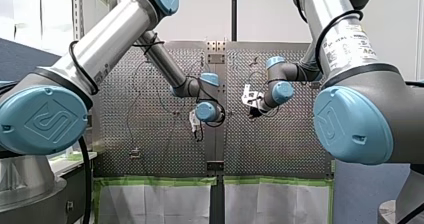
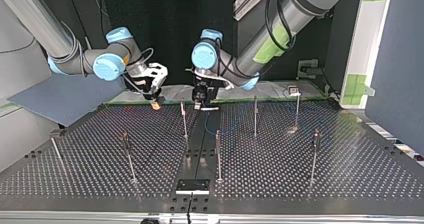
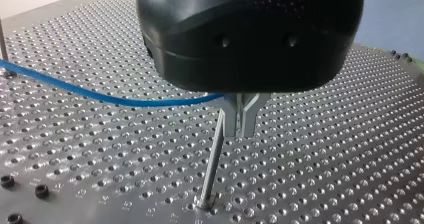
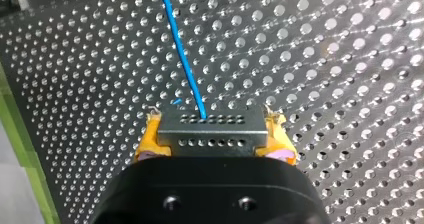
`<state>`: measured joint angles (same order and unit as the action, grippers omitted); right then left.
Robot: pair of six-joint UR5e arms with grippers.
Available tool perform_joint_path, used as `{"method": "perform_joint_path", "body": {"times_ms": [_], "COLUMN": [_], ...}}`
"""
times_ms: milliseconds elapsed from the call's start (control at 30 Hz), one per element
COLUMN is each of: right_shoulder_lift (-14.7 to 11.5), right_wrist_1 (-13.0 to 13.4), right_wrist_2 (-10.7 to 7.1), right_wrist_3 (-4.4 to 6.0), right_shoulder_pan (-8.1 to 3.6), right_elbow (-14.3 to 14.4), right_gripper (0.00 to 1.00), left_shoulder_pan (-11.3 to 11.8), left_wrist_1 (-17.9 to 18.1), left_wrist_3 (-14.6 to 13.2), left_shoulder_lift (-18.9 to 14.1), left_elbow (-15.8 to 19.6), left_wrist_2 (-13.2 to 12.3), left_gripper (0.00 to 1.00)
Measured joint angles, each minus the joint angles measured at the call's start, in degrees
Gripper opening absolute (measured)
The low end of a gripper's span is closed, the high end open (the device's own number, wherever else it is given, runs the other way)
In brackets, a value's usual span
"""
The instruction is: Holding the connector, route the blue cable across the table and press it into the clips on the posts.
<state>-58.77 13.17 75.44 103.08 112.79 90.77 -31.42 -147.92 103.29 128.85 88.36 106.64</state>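
My right gripper (image 4: pixel 212 145) is shut on the grey connector (image 4: pixel 212 129), its yellow pads (image 4: pixel 147 143) pressed on both ends. The blue cable (image 4: pixel 182 54) leaves the connector and runs off over the perforated table (image 4: pixel 325 59). In the left wrist view the blue cable (image 3: pixel 100 95) comes in low over the table and ends between the metal fingers of my left gripper (image 3: pixel 241 121), which are shut on it. A thin post (image 3: pixel 212 159) stands right beside those fingers. In the top view my right gripper (image 2: pixel 156 100) and left gripper (image 2: pixel 201 101) hang close together at the far middle.
Several thin posts stand across the table, such as one (image 2: pixel 183 116) between the grippers, another (image 2: pixel 255 115) and a nearer one (image 2: pixel 218 154). A black plate (image 2: pixel 192 185) lies at the near edge. A grey panel (image 2: pixel 60 99) leans at the top view's left.
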Motion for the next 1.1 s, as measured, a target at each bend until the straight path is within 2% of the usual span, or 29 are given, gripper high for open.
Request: {"method": "perform_joint_path", "body": {"times_ms": [167, 433, 600, 633, 800, 967, 1100], "right_shoulder_lift": [0.04, 0.85, 2.43, 2.65, 2.94, 2.99, 3.0], "right_wrist_1": [0.95, 1.21, 1.34, 1.41, 1.53, 1.51, 1.5], "right_wrist_2": [-0.53, -0.86, -0.91, -0.92, -0.98, -1.23, -1.46], "right_wrist_3": [1.07, 1.69, 1.72, 1.75, 1.93, 2.12, 2.14], "right_shoulder_pan": [-0.09, -0.57, -1.18, -1.38, -2.14, -3.18, -3.9], "right_elbow": [-0.48, -1.23, -1.95, -2.13, -3.11, -4.56, -5.38], "right_gripper": [0.0, 0.0, 0.0, 0.0, 0.0, 0.0, 0.0], "left_shoulder_pan": [1.14, 2.34, 3.02, 3.16, 3.76, 3.98, 4.0], "left_wrist_1": [-0.04, -2.76, -3.25, -3.5, -5.31, -6.03, -6.45], "left_wrist_3": [0.02, -0.47, -0.36, -0.37, -0.57, -0.95, -1.36], "left_shoulder_lift": [0.07, 3.42, 5.37, 5.47, 5.63, 5.64, 5.66], "left_elbow": [-0.44, -3.93, -6.85, -7.33, -9.33, -9.89, -10.05], "left_wrist_2": [-1.18, -3.22, -3.13, -3.09, -2.87, -2.26, -2.13], "left_gripper": [0.1, 0.1, 0.1, 0.13, 0.16, 0.22, 0.22]}}
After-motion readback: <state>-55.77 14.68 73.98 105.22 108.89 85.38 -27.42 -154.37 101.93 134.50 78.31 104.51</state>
